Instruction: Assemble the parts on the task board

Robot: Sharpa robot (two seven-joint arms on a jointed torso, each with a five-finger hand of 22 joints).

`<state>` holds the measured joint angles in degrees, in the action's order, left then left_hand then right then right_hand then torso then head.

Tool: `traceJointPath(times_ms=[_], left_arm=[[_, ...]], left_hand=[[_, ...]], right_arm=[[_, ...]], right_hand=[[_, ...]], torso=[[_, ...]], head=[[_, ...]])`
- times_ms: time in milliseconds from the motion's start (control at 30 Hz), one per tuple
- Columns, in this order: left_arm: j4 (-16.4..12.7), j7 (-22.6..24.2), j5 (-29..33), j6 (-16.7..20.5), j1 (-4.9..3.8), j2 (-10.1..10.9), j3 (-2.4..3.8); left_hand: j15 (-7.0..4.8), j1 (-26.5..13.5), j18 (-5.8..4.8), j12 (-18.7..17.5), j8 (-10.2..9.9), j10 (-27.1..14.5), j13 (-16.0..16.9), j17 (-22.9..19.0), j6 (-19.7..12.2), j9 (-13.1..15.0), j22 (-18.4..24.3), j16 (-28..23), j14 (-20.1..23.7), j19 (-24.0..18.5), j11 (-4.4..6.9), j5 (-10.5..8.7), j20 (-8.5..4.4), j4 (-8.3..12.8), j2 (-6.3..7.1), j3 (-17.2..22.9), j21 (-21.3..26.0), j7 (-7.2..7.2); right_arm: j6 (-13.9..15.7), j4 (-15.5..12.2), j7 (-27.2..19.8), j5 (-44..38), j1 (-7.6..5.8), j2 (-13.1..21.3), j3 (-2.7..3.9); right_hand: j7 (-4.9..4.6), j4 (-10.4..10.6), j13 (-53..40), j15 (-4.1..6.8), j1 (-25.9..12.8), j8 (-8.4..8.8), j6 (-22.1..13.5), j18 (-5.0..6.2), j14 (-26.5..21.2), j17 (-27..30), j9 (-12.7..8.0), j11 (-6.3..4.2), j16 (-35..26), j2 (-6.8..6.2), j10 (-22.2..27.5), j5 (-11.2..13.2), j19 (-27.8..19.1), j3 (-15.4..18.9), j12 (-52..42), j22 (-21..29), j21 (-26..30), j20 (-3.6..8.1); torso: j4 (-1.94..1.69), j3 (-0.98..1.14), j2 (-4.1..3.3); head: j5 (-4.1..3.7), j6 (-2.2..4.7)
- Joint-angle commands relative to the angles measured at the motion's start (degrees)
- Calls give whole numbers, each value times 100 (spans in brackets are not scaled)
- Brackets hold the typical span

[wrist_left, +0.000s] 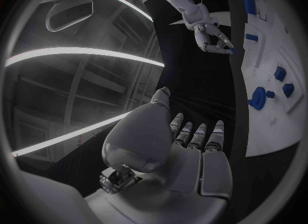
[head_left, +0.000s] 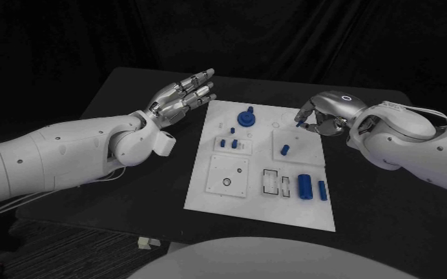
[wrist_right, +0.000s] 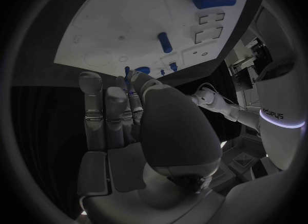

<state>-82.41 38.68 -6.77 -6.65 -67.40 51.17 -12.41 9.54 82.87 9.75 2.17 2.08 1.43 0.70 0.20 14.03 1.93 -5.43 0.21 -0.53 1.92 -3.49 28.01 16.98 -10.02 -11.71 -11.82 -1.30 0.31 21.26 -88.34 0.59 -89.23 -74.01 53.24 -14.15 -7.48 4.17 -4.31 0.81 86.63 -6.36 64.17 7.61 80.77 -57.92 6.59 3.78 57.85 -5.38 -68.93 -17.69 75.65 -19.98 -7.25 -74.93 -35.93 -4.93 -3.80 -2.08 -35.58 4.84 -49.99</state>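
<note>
The white task board (head_left: 216, 195) lies in the middle of the black table. On it stand a blue round part (head_left: 246, 118), two small blue blocks (head_left: 229, 143) and a short blue peg (head_left: 286, 150). A blue cylinder (head_left: 305, 185) and a blue bar (head_left: 322, 190) lie near its front right. My left hand (head_left: 185, 95) hovers open beside the board's far left corner, fingers stretched out. My right hand (head_left: 322, 116) is curled over the far right corner and pinches a small blue part (wrist_left: 230, 51) at its fingertips. That small blue part (wrist_right: 127, 72) also shows in the right wrist view.
The black table (head_left: 121, 98) has bare room on both sides of the board. A small pale object (head_left: 143, 242) sits below the table's front left edge. The board has empty rectangular slots (head_left: 270, 182) beside the cylinder.
</note>
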Motion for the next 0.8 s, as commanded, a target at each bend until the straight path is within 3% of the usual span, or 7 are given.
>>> traceJointPath(times_ms=[33,300,333,367,467,600,800], left_arm=[[2,57,2,-67,13,-11,5],[18,67,2,-50,37,-6,5],[18,72,2,-46,40,-8,5],[19,77,2,-42,43,-13,5],[15,89,2,-30,49,-22,5],[8,100,2,-15,53,-27,5],[25,97,2,-23,57,-38,5]], left_hand=[[27,30,40,21,20,8,7,9,21,6,1,29,-5,37,-33,21,-14,36,-25,-6,-18,0],[-18,-16,27,22,14,2,6,-3,8,2,110,7,22,-16,-60,-7,-42,23,-48,-12,19,3],[-51,-33,35,30,12,5,7,-7,2,1,140,1,30,-32,6,-13,-67,23,-52,-16,31,84],[-85,-52,49,36,6,7,8,-12,-24,-3,177,-9,41,-51,107,-18,-108,21,-56,-23,44,168],[-147,-85,53,31,-21,-1,5,-20,-147,-21,265,-21,53,-93,140,-44,-201,4,-56,-42,69,179],[-208,-108,50,15,-60,-18,-1,-20,-342,-45,346,-21,53,-129,107,-66,-279,-11,-58,-62,87,77],[-239,-106,37,0,-46,-33,-5,-20,-294,-36,441,-21,53,-165,32,-58,-274,-2,-70,-65,107,-72]], right_arm=[[-53,-256,-1,-29,-4,41,-1],[-229,-889,-27,-29,175,-121,-2],[-236,-909,-27,-38,199,-173,-2],[-243,-922,-23,-80,227,-239,-2],[-276,-911,-5,-286,305,-425,-2],[-373,-829,17,-425,375,-645,-1],[-460,-663,31,-497,480,-931,-1]], right_hand=[[0,-21,-6,-3,4,4,18,61,-52,-1,-4,13,-14,-19,-34,39,-26,6,-16,-420,-9,-6],[7,-39,23,6,-8,59,27,-47,305,-749,-32,6,809,-45,-67,38,247,-19,61,-573,-776,2],[7,-41,24,6,-9,61,28,-50,315,-773,-34,6,836,-48,-67,35,257,-20,66,-578,-803,3],[7,-41,24,6,-9,61,28,-50,315,-773,-34,6,836,-48,-67,35,257,-20,66,-578,-803,3],[5,-41,27,4,-23,71,29,-55,324,-782,-38,8,855,-67,-72,43,275,-15,77,-584,-842,3],[7,-38,27,4,-32,74,33,-64,340,-832,-40,7,910,-69,-79,57,294,-15,82,-595,-904,2],[6,-35,28,3,-40,80,31,-78,351,-872,-42,8,952,-72,-79,67,318,-15,88,-612,-995,2]], torso=[[-8,2,5],[-1,-1,8],[4,-1,5],[6,1,2],[13,3,0],[9,5,1],[22,-2,9]], head=[[32,-1],[65,-1],[67,-1],[63,-1],[89,-1],[105,-1],[123,-1]])
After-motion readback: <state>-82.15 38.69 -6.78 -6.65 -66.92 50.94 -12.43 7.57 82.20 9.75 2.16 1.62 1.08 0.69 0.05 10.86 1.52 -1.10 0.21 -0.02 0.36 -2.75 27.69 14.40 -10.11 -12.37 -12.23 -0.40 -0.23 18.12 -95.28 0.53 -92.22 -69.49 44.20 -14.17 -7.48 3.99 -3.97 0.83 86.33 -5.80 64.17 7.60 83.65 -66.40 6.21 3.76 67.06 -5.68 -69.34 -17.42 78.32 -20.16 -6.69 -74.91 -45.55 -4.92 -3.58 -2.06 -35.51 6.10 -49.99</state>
